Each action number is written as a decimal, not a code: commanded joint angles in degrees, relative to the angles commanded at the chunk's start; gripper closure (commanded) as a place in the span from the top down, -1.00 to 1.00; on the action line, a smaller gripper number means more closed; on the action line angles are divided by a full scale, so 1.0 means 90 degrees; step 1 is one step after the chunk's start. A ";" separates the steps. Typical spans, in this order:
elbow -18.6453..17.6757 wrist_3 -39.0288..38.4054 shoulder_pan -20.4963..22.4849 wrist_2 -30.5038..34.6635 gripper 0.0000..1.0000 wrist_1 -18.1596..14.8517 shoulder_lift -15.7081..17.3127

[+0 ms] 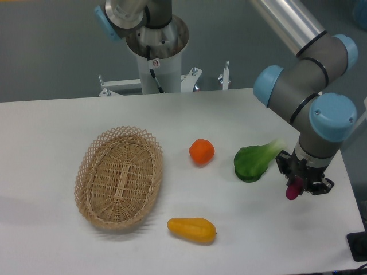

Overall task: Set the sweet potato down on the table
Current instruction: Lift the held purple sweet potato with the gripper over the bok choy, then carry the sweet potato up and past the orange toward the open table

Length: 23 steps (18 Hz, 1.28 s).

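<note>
The sweet potato (293,189), a small reddish-purple tuber, hangs end-down between the dark fingers of my gripper (298,184) at the right side of the white table (57,126). The gripper is shut on it, and only the tuber's lower end shows below the fingers. It hangs well above the tabletop, just right of the green leafy vegetable.
A green leafy vegetable (255,161) lies left of the gripper. A round orange (202,151) sits mid-table, a yellow-orange oblong fruit (192,230) near the front edge, and an oval wicker basket (119,177) at the left. The table's right edge is close to the gripper.
</note>
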 joint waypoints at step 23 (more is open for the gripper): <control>-0.3299 0.1649 -0.0088 -0.0078 -0.50 0.0205 0.2098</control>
